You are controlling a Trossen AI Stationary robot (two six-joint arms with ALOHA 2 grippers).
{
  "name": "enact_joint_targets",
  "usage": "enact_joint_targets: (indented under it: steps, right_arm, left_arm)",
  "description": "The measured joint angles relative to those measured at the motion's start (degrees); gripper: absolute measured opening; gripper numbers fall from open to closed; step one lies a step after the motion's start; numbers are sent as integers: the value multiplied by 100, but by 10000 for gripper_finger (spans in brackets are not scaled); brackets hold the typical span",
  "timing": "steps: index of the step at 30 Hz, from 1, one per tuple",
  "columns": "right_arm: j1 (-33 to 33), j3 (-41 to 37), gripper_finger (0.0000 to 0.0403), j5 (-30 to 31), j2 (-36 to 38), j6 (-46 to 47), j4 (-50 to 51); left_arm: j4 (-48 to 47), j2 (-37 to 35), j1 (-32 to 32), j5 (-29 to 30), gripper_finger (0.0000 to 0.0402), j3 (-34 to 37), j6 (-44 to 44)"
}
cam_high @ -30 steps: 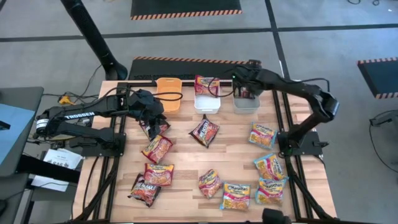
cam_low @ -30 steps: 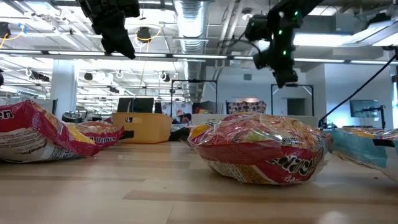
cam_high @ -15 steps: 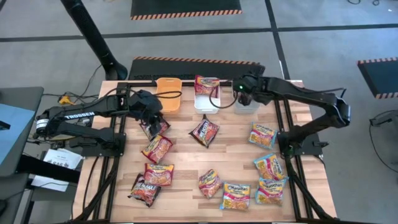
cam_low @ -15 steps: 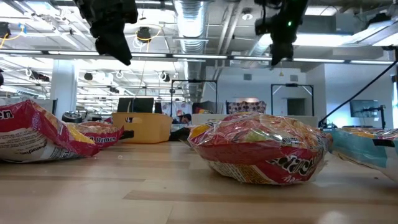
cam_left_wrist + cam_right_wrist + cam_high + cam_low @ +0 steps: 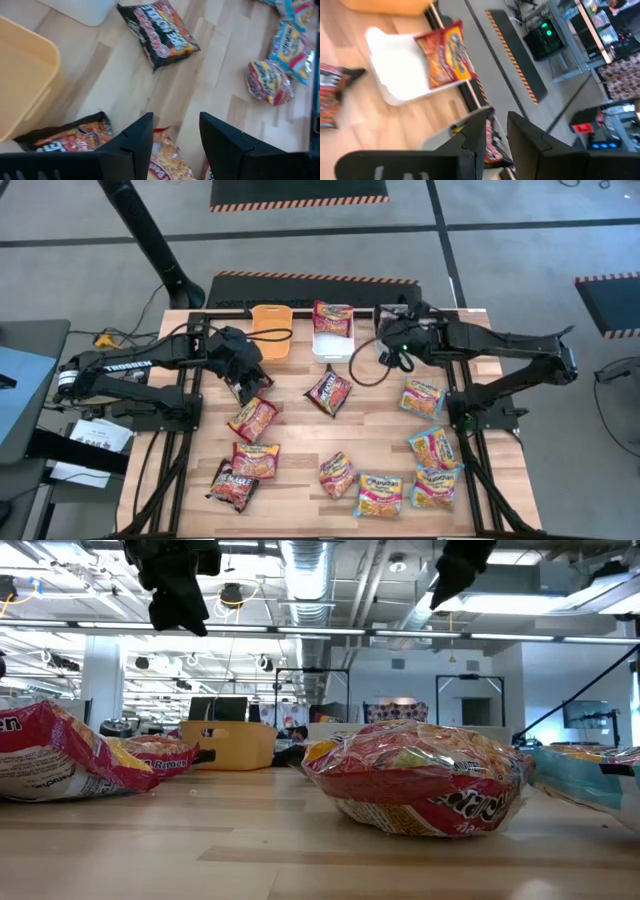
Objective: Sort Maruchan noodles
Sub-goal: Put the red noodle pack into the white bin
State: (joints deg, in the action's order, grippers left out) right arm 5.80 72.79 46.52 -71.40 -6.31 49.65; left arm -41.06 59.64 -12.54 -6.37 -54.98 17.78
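Two arms of dark jointed links; the left arm (image 5: 130,367) carries white lettering. Black cables loop beside the right arm (image 5: 500,345).

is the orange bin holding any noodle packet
No, the orange bin shows only its bare floor from above, while a red packet leans in the white bin.

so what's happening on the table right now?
Two arms are sorting ramen packets into bins at the back of the table. The left gripper hovers with its fingers open and empty above a dark packet beside the orange bin. The right gripper is in the air near the grey bin, holding nothing that shows. One red packet sits in the white bin; about a dozen packets lie loose on the table.
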Motion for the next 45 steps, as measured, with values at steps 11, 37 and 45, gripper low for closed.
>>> enact_joint_targets:
  steps: [11, 37, 45]
  right_arm:
    - [-1126, 0, 103, -245, -7, 1398, 108]
    - [-2913, -4, 103, -4236, -292, 4647, 891]
    - [-3053, -2, 103, -4214, -765, 4645, 950]
  left_arm:
    - [0, 1, 603, -66, 146, 0, 152]
    - [1, 2, 743, 275, 146, 0, 46]
    - [17, 2, 743, 275, 146, 0, -25]
